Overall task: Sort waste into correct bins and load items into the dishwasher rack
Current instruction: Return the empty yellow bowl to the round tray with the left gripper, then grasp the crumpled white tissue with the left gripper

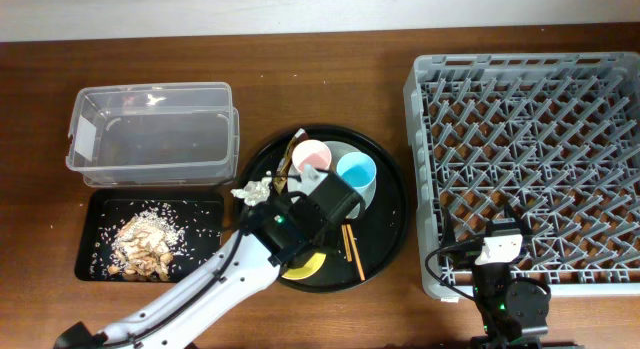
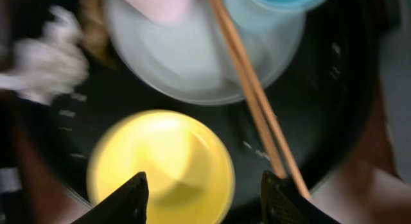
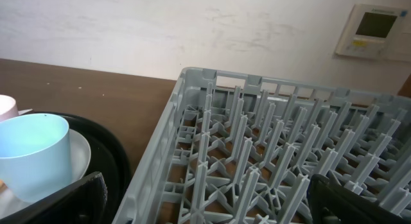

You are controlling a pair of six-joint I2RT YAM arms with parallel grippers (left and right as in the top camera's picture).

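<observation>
A round black tray (image 1: 392,221) is seen mid-table, between two bins on one side and a large grey lattice rack (image 1: 416,169) on the other. On the tray, a pink cup (image 1: 311,155) and a blue cup (image 1: 356,171) are stood on a pale plate (image 2: 192,63). Thin brown chopsticks (image 2: 253,95) are laid beside a glossy yellow bowl (image 2: 160,166), and a crumpled white tissue (image 1: 254,190) is seen at the tray's edge. Beige scraps (image 1: 145,244) are piled in the shallow black bin (image 1: 205,214); beside it stands the clear tub (image 1: 150,89). The left gripper (image 2: 205,195) is held parted over the bowl, gripping nothing. The right gripper (image 3: 205,205) is spread wide by the rack's edge.
</observation>
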